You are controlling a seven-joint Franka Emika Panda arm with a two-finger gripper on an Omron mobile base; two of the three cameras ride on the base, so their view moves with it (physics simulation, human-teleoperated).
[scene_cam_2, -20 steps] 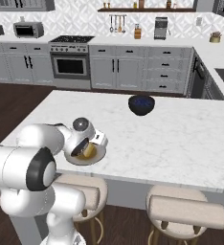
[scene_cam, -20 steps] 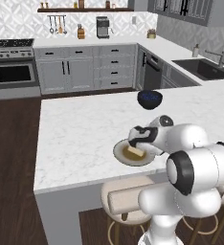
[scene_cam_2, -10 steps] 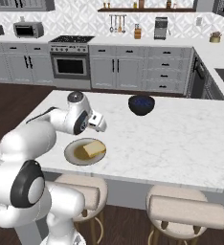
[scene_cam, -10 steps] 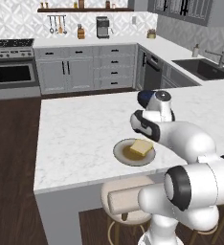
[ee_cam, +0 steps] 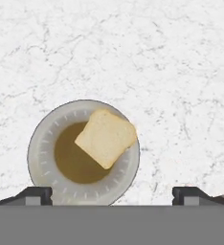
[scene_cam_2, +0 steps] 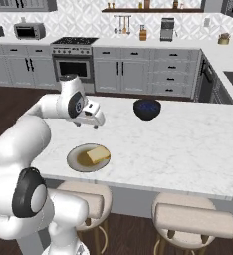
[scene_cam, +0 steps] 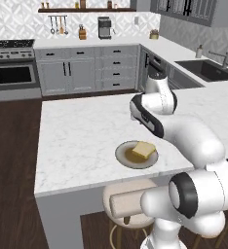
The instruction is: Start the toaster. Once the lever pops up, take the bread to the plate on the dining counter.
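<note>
Resting flat on the plate [ee_cam: 43,158], toward one rim: bread [ee_cam: 106,137], delivery apparently complete. Plate sits near the counter [scene_cam: 82,141] edge above a stool [scene_cam: 123,199]. Fingers [ee_cam: 35,194] spread wide, empty, hanging above.

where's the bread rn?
The bread lies flat on the plate, off-centre and overlapping its rim, near the stool-side edge of the dining counter; the open claw hovers above, clear of it.
</note>
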